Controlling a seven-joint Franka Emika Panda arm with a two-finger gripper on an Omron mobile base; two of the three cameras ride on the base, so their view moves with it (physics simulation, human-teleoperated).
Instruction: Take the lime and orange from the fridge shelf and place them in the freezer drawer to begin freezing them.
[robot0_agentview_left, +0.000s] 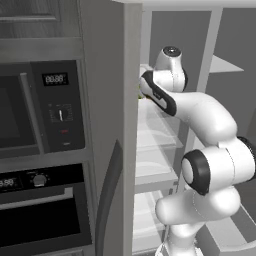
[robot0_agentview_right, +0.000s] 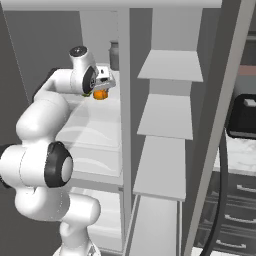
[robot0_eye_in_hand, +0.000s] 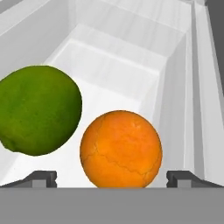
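Your gripper (robot0_eye_in_hand: 111, 178) is spread wide and empty, with the orange (robot0_eye_in_hand: 120, 148) centred between its fingertips and the lime (robot0_eye_in_hand: 37, 110) off to one side.

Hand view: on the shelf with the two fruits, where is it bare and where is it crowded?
Bare: the shelf floor behind the lime and orange, to the back wall. Crowded: the near edge, where both fruits sit close together, only the orange between the open hand's fingertips.
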